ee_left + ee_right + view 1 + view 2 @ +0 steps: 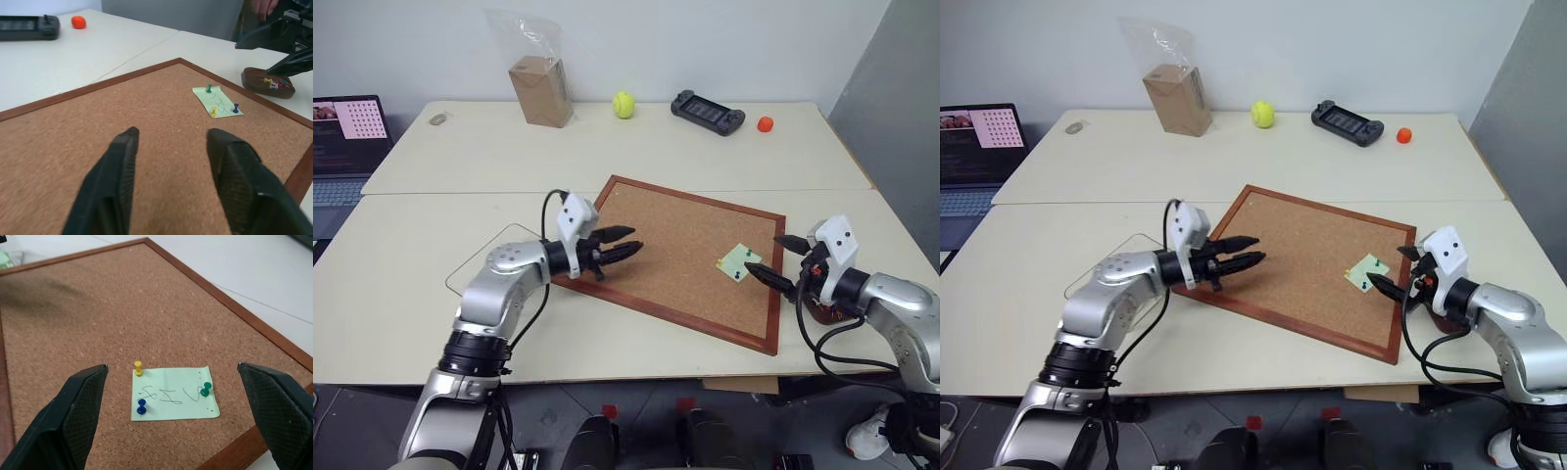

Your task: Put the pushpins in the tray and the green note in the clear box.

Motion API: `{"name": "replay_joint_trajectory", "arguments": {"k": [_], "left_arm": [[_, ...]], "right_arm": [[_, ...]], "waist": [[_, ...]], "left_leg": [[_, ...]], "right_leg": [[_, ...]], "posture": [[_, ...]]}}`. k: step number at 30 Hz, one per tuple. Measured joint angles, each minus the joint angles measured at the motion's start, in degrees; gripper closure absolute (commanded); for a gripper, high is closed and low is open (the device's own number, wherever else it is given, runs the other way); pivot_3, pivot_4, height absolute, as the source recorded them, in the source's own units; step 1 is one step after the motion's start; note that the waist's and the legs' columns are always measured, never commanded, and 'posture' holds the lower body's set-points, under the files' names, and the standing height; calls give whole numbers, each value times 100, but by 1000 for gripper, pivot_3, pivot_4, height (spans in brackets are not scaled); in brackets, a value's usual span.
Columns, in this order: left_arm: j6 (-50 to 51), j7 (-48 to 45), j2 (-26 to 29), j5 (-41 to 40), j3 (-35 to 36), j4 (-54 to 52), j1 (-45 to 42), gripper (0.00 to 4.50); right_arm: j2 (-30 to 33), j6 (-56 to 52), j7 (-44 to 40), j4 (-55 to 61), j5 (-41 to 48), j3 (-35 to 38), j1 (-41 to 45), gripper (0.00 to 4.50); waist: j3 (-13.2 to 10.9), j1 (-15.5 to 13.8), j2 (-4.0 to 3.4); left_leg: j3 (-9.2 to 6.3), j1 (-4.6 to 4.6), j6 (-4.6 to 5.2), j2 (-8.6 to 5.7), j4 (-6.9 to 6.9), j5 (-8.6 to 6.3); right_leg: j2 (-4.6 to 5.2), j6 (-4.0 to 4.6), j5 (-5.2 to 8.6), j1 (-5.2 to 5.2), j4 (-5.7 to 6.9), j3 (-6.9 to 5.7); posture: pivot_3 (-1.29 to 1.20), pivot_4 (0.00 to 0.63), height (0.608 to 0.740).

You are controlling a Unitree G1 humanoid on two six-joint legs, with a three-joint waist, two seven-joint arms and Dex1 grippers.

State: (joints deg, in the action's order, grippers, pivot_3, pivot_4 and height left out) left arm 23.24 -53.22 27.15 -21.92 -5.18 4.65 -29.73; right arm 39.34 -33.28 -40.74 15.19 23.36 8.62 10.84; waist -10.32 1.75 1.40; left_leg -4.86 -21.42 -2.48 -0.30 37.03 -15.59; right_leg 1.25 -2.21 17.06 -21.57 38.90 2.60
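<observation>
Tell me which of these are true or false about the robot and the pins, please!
1. Three pushpins are stuck in the green note. True.
2. The green note is already in the clear box. False: it lies pinned on the corkboard.
3. The right pincer is open, facing the note. True.
4. The tray has no pins in it. False: some coloured pins lie in it.
5. The left pincer holds a pin. False: nothing is between its fingers.
</observation>
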Motion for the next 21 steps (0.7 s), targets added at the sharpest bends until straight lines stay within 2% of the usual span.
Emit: {"name": "replay_joint_trajectory", "arguments": {"k": [6, 7, 13, 21], "left_arm": [[-346, -210, -415, 387, -355, 981, -467, 4353], [-405, -239, -476, 426, -359, 1102, -547, 4455], [-808, -267, -827, 692, -419, 1866, -948, 4455], [-1205, -115, -1151, 1270, -691, 2633, -964, 4455]], "right_arm": [[-216, 234, 141, -519, -266, -221, 244, 0], [-248, 268, 168, -570, -314, -244, 274, 0], [-400, 544, 229, -972, -578, -371, 419, 0], [-698, 682, 272, -1443, -669, -443, 623, 0]], "waist": [[0, -7, 0], [0, -5, 0], [0, -5, 0], [1, -2, -2]], "left_leg": [[-8, -37, 0, -3, 10, 1], [-7, -43, -1, -3, 10, 2], [-3, -48, -1, -5, 12, 2], [-2, -48, 0, -6, 15, 2]], "right_leg": [[0, 0, -1, -32, 6, -7], [0, 0, -1, -38, 7, -7], [1, 0, -1, -44, 7, -4], [0, 0, -2, -47, 13, -3]], "posture": [[0, 150, 740], [0, 150, 740], [0, 150, 740], [0, 150, 740]]}}
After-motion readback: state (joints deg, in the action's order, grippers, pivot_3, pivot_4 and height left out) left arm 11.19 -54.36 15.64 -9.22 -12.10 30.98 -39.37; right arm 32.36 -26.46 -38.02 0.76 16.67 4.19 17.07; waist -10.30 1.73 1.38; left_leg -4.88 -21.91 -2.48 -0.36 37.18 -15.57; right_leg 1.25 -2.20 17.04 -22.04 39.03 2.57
